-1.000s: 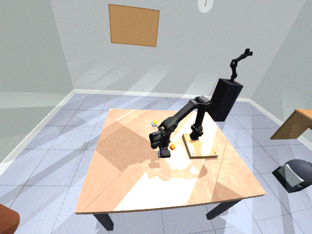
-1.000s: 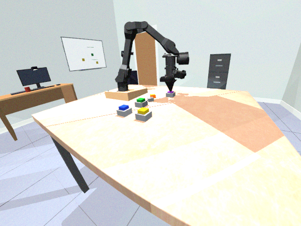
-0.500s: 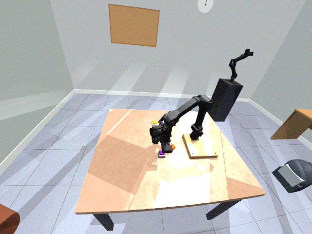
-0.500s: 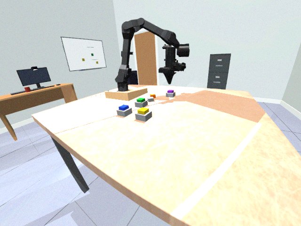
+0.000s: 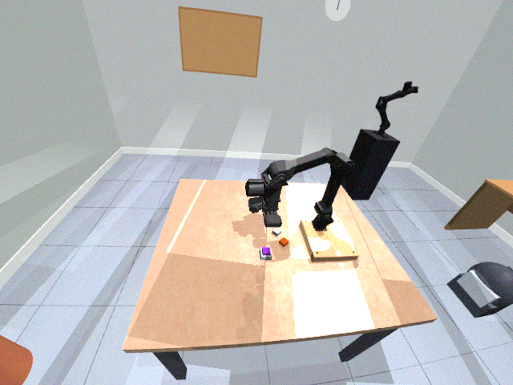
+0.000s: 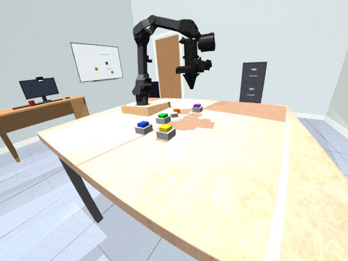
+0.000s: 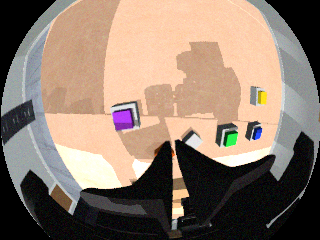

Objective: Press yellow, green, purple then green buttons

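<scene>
My black two-fingered gripper (image 5: pixel 272 224) (image 6: pixel 191 88) (image 7: pixel 172 144) is closed to a point, empty. I judge the second green press comes next: travel high past the small pale block (image 5: pixel 276 232) (image 6: pixel 174 114) (image 7: pixel 192 140) to the square green push-button on its grey base (image 6: pixel 162 115) (image 7: pixel 230 138) — right of the blue one (image 6: pixel 143 124) (image 7: pixel 257 133) in the exterior view — centre, then push straight down.

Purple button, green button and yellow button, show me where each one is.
Purple button (image 5: pixel 266 251) (image 6: pixel 197 105) (image 7: pixel 123 119): top, exterior, wrist; cap.
Green button (image 6: pixel 162 115) (image 7: pixel 230 138): exterior, wrist; cap.
Yellow button (image 6: pixel 165 128) (image 7: pixel 262 97): exterior, wrist; cap.
</scene>
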You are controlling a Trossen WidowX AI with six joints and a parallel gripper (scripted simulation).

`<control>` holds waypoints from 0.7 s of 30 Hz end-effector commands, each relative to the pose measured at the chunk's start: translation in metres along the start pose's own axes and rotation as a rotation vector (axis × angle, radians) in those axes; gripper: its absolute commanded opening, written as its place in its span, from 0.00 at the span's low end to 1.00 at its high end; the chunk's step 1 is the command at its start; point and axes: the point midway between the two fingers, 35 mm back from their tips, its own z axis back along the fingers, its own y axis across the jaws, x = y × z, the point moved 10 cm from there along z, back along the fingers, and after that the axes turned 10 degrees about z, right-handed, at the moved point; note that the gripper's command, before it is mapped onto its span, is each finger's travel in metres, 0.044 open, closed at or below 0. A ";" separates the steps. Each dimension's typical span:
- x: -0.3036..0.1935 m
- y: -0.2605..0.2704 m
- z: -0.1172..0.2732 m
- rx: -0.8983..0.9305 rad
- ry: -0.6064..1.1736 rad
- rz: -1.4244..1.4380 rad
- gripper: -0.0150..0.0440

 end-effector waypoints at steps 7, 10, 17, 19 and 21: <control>-0.074 -0.112 0.000 -0.011 0.010 -0.003 0.29; -0.097 -0.130 -0.001 -0.010 0.012 -0.003 0.29; -0.098 -0.132 -0.012 -0.009 0.012 -0.003 0.29; -0.098 -0.133 -0.040 -0.009 0.012 -0.003 0.29; -0.099 -0.132 -0.061 -0.009 0.012 -0.003 0.29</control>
